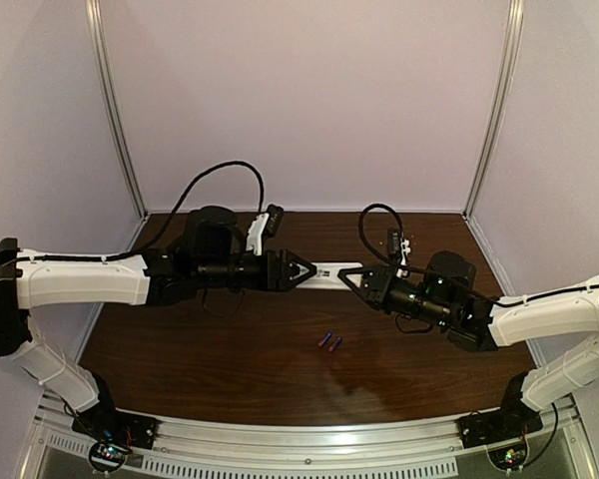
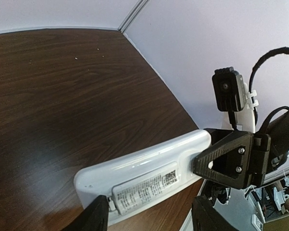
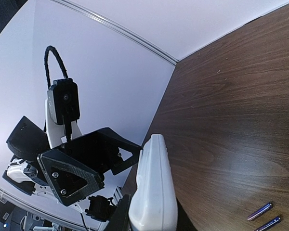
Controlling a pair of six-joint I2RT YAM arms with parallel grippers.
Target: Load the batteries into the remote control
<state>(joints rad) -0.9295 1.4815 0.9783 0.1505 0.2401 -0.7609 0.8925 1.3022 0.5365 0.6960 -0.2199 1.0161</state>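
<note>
The white remote control [image 1: 331, 270] hangs in the air between my two grippers, above the wooden table. My right gripper [image 1: 353, 279] is shut on its right end; in the right wrist view the remote [image 3: 154, 192] stands edge-on between my fingers. My left gripper [image 1: 307, 270] is at the remote's left end with its jaws apart. In the left wrist view the remote's back with a printed label [image 2: 144, 185] faces me, and one finger [image 2: 94, 216] touches its near end. The two purple-blue batteries [image 1: 329, 341] lie side by side on the table in front; they also show in the right wrist view [image 3: 263, 216].
The brown table [image 1: 230, 339] is enclosed by pale walls at the back and both sides, with metal corner posts [image 1: 120, 110]. Black cables [image 1: 225, 170] loop above both wrists. An aluminium rail [image 1: 309, 439] runs along the near edge.
</note>
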